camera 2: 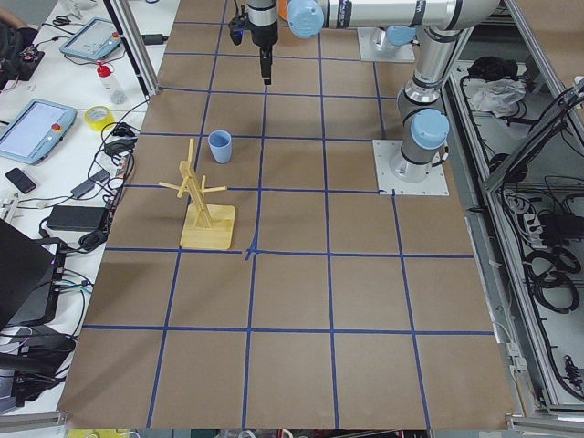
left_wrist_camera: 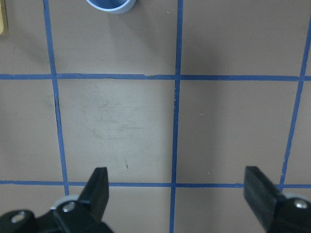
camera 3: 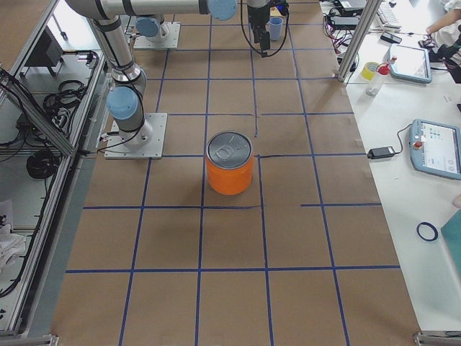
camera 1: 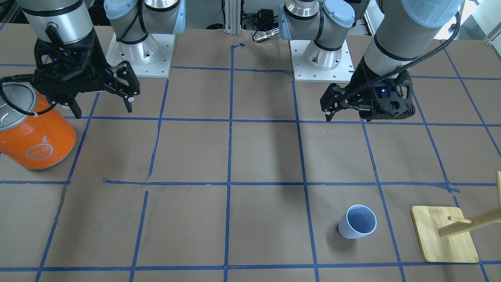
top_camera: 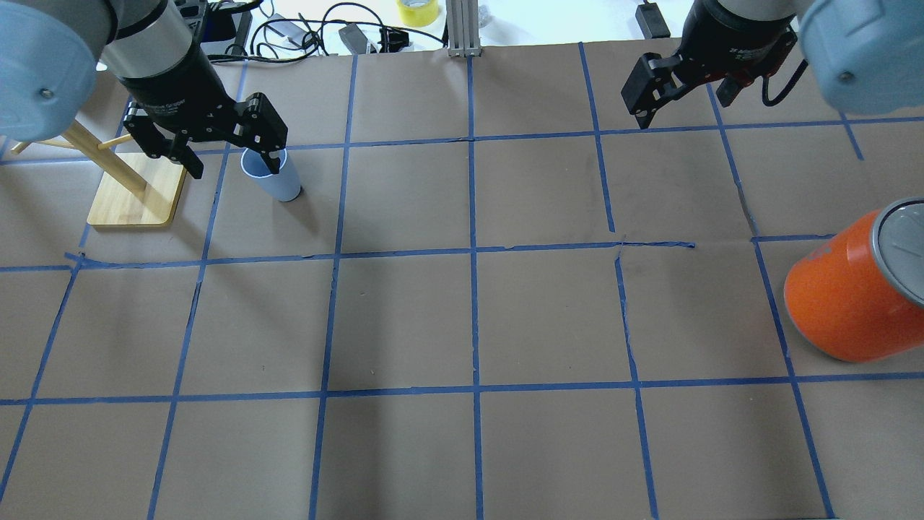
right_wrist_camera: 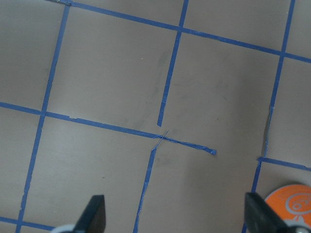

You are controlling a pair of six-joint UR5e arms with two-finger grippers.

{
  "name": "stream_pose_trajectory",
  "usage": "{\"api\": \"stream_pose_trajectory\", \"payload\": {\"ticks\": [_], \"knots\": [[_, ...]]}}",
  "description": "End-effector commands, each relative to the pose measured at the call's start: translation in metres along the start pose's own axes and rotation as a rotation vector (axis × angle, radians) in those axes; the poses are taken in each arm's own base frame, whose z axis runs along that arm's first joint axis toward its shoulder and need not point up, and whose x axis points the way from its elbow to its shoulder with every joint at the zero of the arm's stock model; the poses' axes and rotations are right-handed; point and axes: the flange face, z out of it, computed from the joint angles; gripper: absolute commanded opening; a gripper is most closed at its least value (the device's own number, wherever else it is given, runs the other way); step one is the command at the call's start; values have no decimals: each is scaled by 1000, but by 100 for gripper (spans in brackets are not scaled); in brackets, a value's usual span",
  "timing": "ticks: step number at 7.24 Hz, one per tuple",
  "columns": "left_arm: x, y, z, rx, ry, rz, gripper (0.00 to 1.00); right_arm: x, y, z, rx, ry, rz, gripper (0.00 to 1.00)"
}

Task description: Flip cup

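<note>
The cup (camera 1: 357, 227) is a small pale blue-grey tumbler that stands with its open mouth up, beside the wooden rack. It also shows in the overhead view (top_camera: 273, 178), the left side view (camera 2: 220, 146) and at the top edge of the left wrist view (left_wrist_camera: 111, 4). My left gripper (camera 1: 330, 111) is open and empty. It hovers well above the table on the robot's side of the cup, and its fingers (left_wrist_camera: 98, 187) stand wide apart. My right gripper (camera 1: 102, 106) is open and empty, high above the table next to the orange can.
A large orange can (camera 1: 37, 137) with a silver lid stands at my far right side; it shows too in the overhead view (top_camera: 844, 296). A wooden peg rack (camera 1: 444, 235) on a flat base stands just outside the cup. Blue tape lines grid the brown table.
</note>
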Motion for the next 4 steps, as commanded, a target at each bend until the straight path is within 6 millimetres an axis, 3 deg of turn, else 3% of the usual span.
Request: {"api": "stream_pose_trajectory", "payload": {"ticks": [1, 4], "knots": [[-1, 0, -2, 10, 14, -9, 100, 0, 0, 0, 0, 0, 0, 100], [-2, 2, -6, 16, 15, -11, 100, 0, 0, 0, 0, 0, -2, 100]]}}
